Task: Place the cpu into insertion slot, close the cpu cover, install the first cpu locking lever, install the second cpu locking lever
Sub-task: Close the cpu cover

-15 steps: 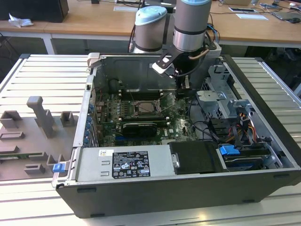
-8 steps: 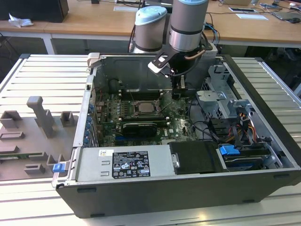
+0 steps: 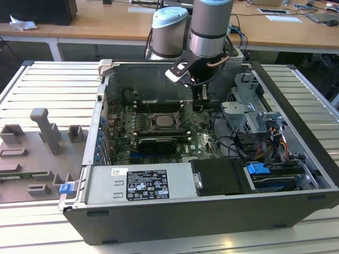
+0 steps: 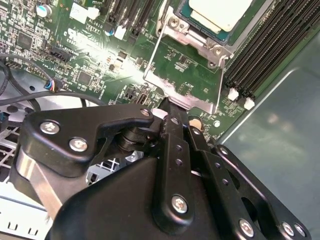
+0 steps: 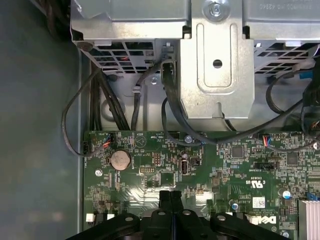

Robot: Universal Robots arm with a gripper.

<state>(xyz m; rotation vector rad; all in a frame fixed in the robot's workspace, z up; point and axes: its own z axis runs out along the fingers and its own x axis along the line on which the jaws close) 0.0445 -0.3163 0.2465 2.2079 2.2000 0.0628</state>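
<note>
Nearest sits the labelled power-supply box (image 3: 140,184), along the case's front edge. From the exterior view's left: grey fixture blocks (image 3: 47,132) on the slatted tabletop (image 3: 42,233), then the cpu (image 3: 161,120) seated in the insertion slot (image 4: 195,40). Beside it the cpu cover (image 4: 192,102) is swung open. Its free edge meets the jaws, which are pressed together with nothing clearly between them. Further right stands the drive cage (image 3: 249,114).

Power supply label (image 3: 146,184): we saw white print and marks on black, too small to read.
Circuit board (image 5: 220,170): we saw white printed lettering beside parts, no wording sure.
Board sticker (image 5: 258,201): we saw dark print, unreadable.
</note>
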